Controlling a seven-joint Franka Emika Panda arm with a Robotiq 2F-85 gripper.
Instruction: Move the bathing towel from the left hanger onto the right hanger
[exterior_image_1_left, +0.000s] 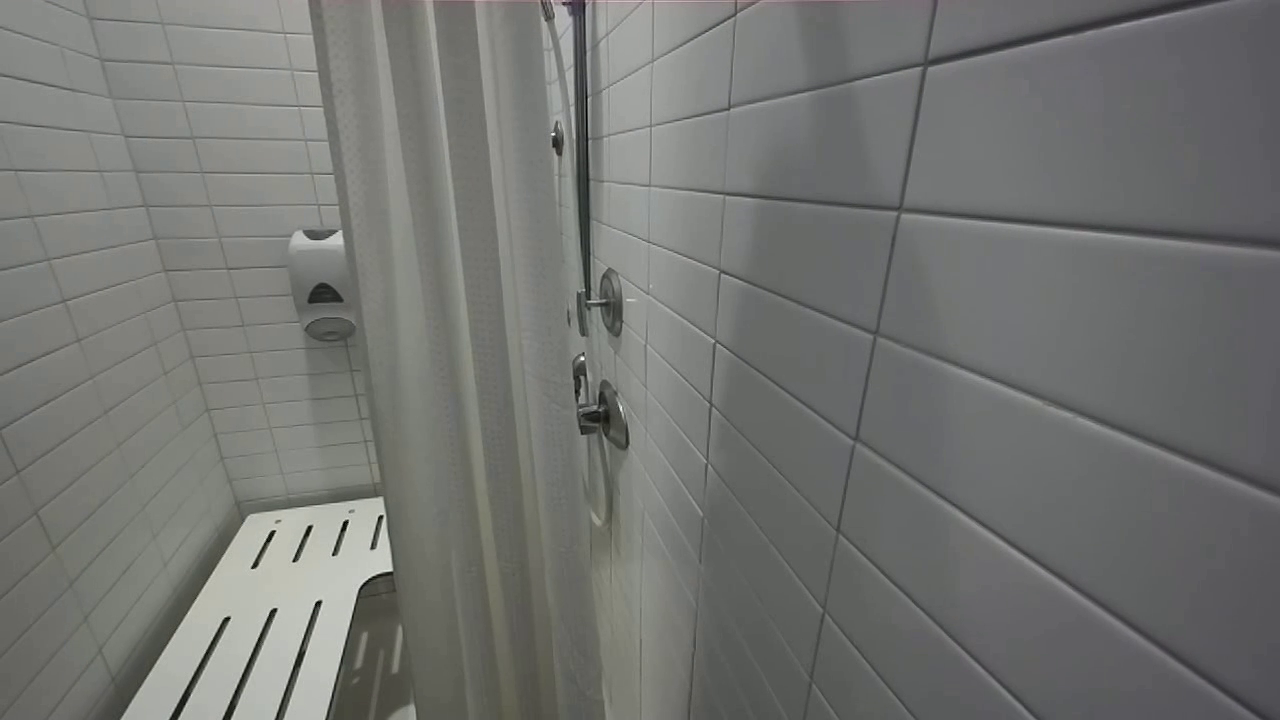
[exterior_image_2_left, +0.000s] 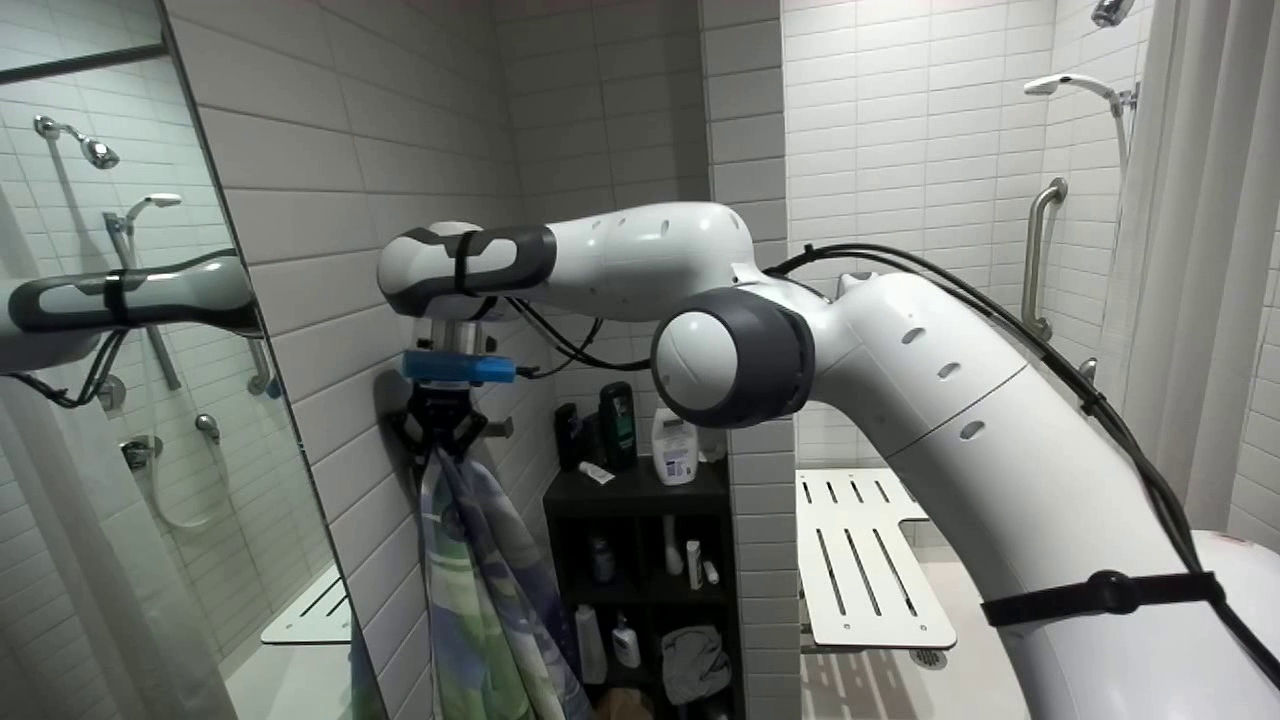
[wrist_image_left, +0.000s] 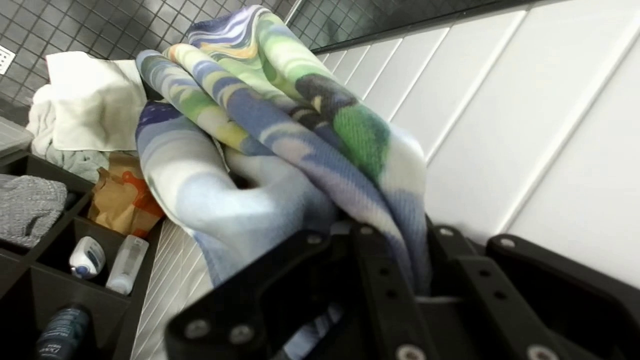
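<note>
The bathing towel (exterior_image_2_left: 480, 590), patterned in blue, green, white and purple, hangs down along the tiled wall in an exterior view. My gripper (exterior_image_2_left: 440, 452) points downward above it, and the towel's bunched top end goes up between the jaws. In the wrist view the gripper (wrist_image_left: 406, 232) is shut on the towel (wrist_image_left: 300, 145), with folds pinched between the fingers. A short metal peg, apparently the right hanger (exterior_image_2_left: 498, 428), sticks out of the wall just right of the gripper. The left hanger does not show. Whether any part of the towel rests on a hanger, I cannot tell.
A tall mirror (exterior_image_2_left: 130, 420) stands left of the gripper. To its right is a black shelf (exterior_image_2_left: 640, 500) with bottles on top and in its compartments. White tiles (wrist_image_left: 525, 125) run close beside the jaws. A curtain (exterior_image_1_left: 450, 350) and bench (exterior_image_1_left: 260, 580) fill another exterior view.
</note>
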